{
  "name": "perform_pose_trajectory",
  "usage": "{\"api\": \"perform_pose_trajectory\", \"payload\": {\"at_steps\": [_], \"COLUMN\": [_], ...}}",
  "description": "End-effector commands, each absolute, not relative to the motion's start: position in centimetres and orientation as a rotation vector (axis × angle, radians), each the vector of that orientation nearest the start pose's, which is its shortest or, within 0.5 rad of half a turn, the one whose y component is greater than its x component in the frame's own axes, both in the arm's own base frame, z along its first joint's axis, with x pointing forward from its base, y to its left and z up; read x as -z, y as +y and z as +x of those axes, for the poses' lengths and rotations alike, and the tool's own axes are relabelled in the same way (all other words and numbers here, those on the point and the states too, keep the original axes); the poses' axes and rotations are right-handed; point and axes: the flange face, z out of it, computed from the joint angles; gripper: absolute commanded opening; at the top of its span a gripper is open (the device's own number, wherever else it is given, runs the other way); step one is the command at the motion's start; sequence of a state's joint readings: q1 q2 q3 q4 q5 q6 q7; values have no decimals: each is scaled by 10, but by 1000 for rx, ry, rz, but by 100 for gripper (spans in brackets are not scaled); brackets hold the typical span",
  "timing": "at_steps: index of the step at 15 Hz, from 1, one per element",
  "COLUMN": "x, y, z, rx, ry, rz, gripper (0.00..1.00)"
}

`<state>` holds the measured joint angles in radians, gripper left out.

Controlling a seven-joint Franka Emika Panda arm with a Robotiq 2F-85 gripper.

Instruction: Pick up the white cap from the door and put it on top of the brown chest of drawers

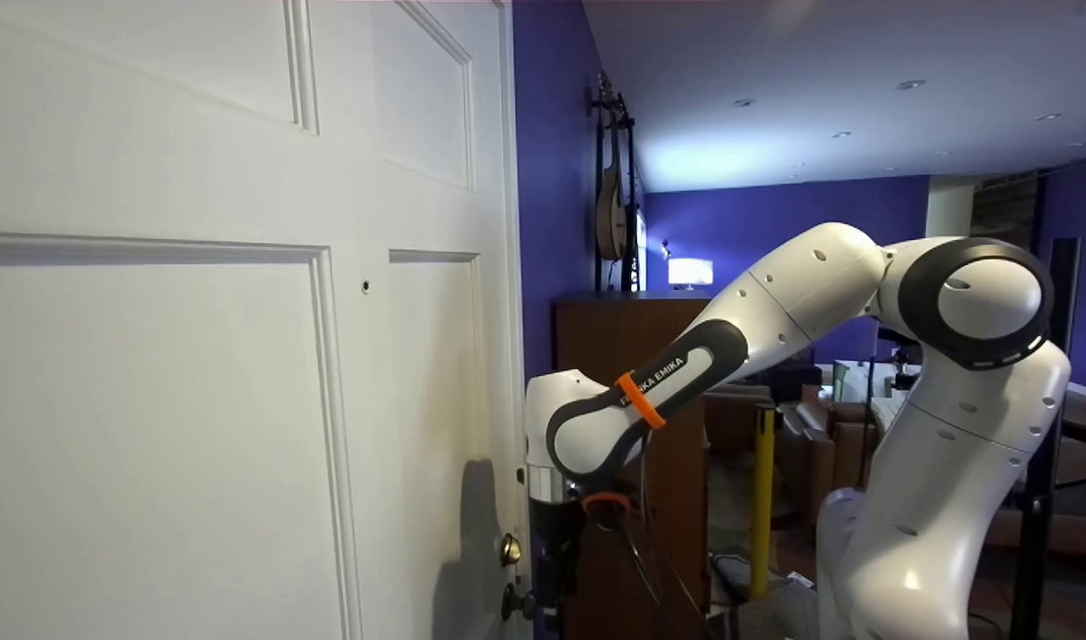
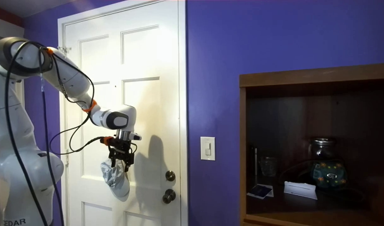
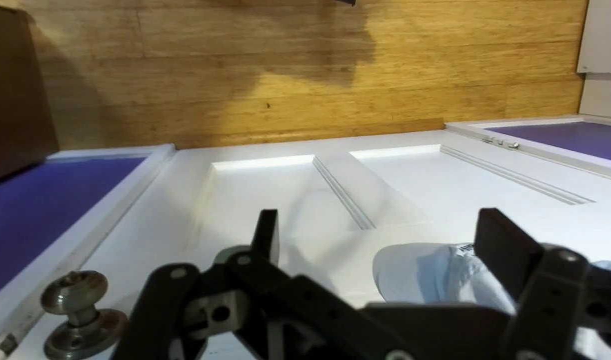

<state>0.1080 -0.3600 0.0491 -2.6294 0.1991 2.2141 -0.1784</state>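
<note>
The white cap (image 2: 114,179) hangs against the white door (image 2: 145,56) in an exterior view, brim downward; what holds it there is hidden. My gripper (image 2: 120,166) points down in front of the cap's upper part. In the wrist view my gripper (image 3: 379,220) has its fingers wide apart and nothing held between them. The cap (image 3: 415,270) shows between and below the fingers, partly hidden by the right-hand finger. The cap does not show in the exterior view with the door (image 1: 152,400) up close. The brown chest of drawers (image 2: 317,74) (image 1: 614,333) stands right of the door and also shows beside the arm.
A brass-coloured knob (image 2: 169,196) and a lock above it sit on the door's edge near the gripper. A light switch (image 2: 207,148) is on the purple wall (image 2: 217,47). The chest's open shelf holds a jar, a glass, cards and a small bag (image 2: 328,174).
</note>
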Motion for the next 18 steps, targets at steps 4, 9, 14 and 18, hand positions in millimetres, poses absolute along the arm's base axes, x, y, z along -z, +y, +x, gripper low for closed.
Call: {"api": "perform_pose_trajectory", "payload": {"at_steps": [4, 9, 14, 18], "x": [-331, -319, -314, -314], "y": [81, 88, 85, 85], "z": [386, 386, 382, 384], "rx": [262, 313, 310, 309], "ry": [-565, -710, -736, -744], "rz": [-2804, -2616, -2600, -2598], "gripper": [100, 100, 100, 100]}}
